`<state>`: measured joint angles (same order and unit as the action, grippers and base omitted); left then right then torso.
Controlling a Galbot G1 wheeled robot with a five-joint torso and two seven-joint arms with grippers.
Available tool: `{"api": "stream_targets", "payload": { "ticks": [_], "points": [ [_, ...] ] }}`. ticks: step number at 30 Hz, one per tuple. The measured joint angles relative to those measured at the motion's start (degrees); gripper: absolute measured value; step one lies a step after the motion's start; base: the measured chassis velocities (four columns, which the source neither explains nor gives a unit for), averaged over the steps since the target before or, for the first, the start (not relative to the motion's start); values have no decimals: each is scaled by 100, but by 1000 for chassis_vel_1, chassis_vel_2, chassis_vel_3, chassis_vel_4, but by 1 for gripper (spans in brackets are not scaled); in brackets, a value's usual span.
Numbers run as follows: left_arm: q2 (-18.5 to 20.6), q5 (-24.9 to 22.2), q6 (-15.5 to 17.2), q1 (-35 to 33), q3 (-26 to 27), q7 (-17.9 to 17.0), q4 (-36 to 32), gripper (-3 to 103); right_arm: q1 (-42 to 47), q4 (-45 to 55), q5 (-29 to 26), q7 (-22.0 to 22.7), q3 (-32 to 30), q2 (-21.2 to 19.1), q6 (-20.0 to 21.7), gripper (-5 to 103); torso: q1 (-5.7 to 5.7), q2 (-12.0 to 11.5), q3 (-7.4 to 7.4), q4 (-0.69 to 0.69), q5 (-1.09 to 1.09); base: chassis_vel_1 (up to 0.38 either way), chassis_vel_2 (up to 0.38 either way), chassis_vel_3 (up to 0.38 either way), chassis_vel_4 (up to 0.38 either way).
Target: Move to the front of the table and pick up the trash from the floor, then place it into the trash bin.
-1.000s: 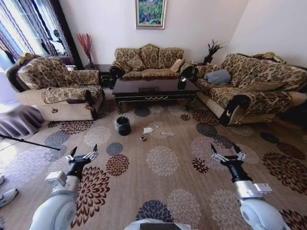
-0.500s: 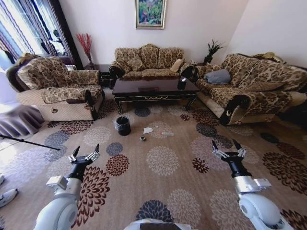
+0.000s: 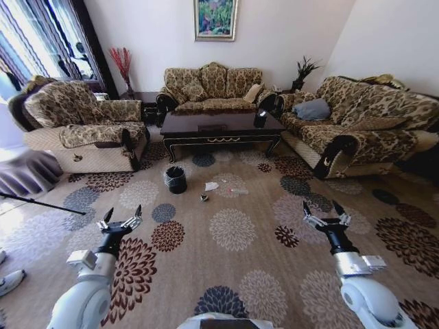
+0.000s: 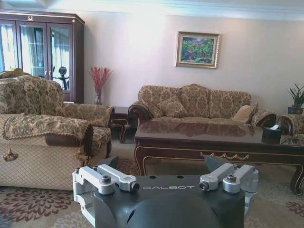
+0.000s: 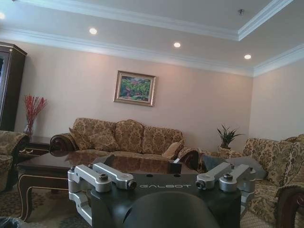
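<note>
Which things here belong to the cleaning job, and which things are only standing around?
Job: table; trash bin; crumpled white paper; bottle; round black-and-yellow item; floor.

Not job: sofas; painting; red vase stems; potted plant.

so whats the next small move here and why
Probably drive forward: the crumpled white paper lies on the beige flowered carpet beside the small round black bin, well beyond both open end effectors, left end effector and right end effector.
</note>
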<state>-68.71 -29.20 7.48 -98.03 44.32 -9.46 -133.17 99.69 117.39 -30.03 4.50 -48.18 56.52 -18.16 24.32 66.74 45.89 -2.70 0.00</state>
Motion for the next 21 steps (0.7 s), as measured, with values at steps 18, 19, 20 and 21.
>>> {"api": "stream_targets", "payload": {
  "ticks": [18, 19, 20, 21],
  "points": [
    [19, 0, 0, -29, 44, -11, -27, 100, -23, 34, -112, -17, 24, -5, 0, 100, -263, -574, -311, 0, 0, 0, 0, 0, 0],
    [16, 4, 1, -30, 44, -11, -27, 100, -26, 39, -118, -19, 25, -5, 0, 100, -276, -603, -328, 0, 0, 0, 0, 0, 0],
    [8, 9, 2, -31, 44, -12, -27, 100, -36, 41, -122, -25, 25, -4, 0, 100, -296, -653, -356, 0, 0, 0, 0, 0, 0],
    [8, 9, 2, -31, 44, -12, -27, 100, -36, 41, -122, -25, 25, -4, 0, 100, -296, -653, -356, 0, 0, 0, 0, 0, 0]
  ]
}}
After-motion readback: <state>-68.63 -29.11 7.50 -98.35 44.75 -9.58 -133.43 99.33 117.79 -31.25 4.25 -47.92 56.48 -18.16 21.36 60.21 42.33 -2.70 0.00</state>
